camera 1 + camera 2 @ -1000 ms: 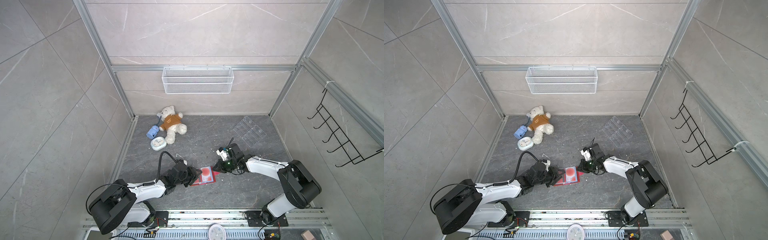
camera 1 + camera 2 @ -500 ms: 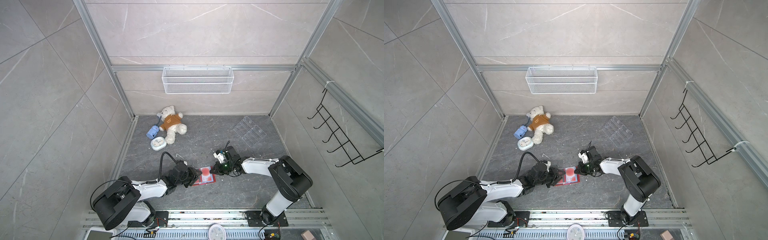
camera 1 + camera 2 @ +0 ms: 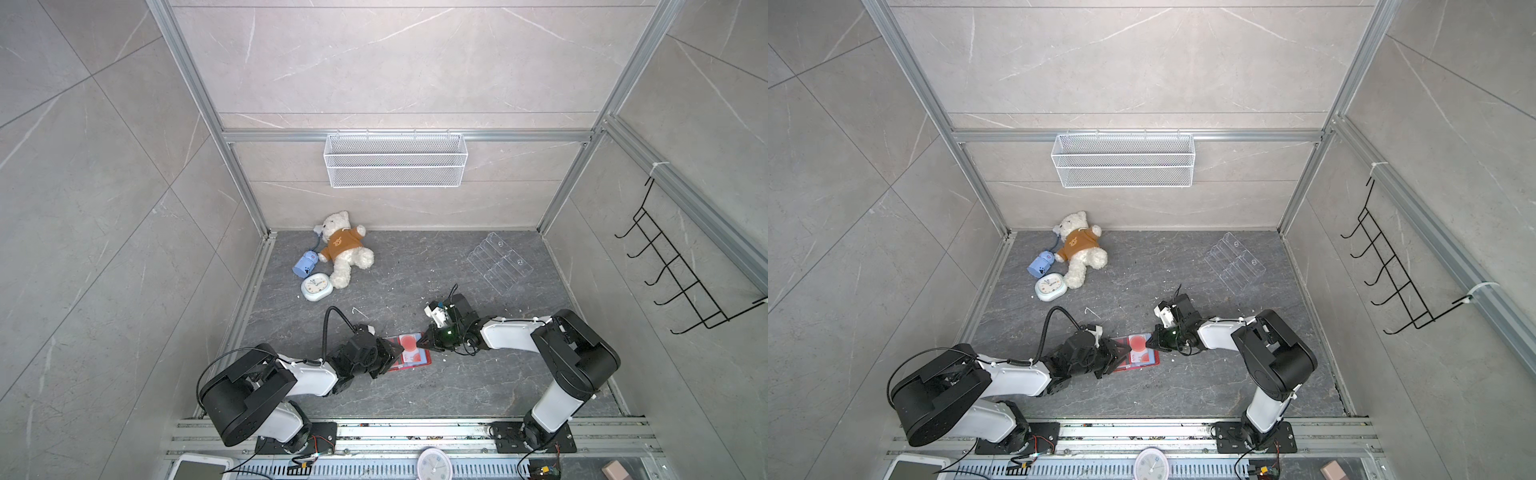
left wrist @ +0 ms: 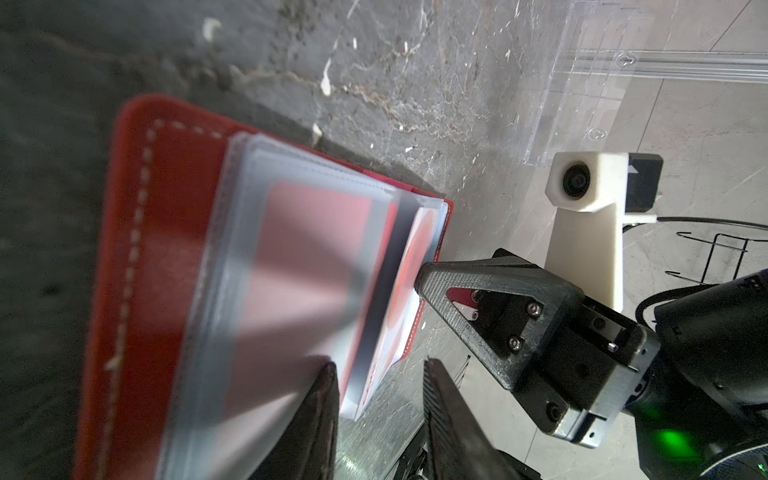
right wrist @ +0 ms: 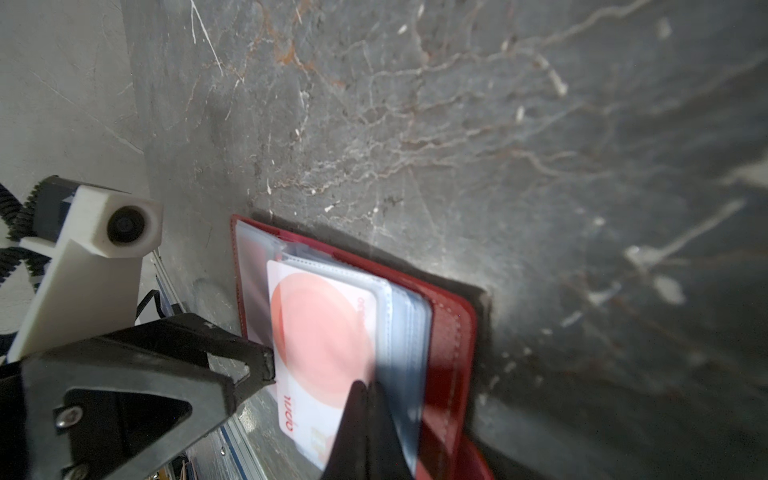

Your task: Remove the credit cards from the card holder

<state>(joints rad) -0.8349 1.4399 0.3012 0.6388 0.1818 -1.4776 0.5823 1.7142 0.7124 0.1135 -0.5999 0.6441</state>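
Card holder (image 3: 417,360) now touched by closed right gripper (image 3: 420,343); left gripper (image 3: 392,356) narrower, jaws apart.

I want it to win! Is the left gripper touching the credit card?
Touching. In the right wrist view, a fingertip of the left gripper meets the edge of the credit card.

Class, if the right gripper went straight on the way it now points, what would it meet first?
The credit card lying in the open card holder. The right gripper, shut, has its tip at the card's red circle, probably touching, though depth is unclear.
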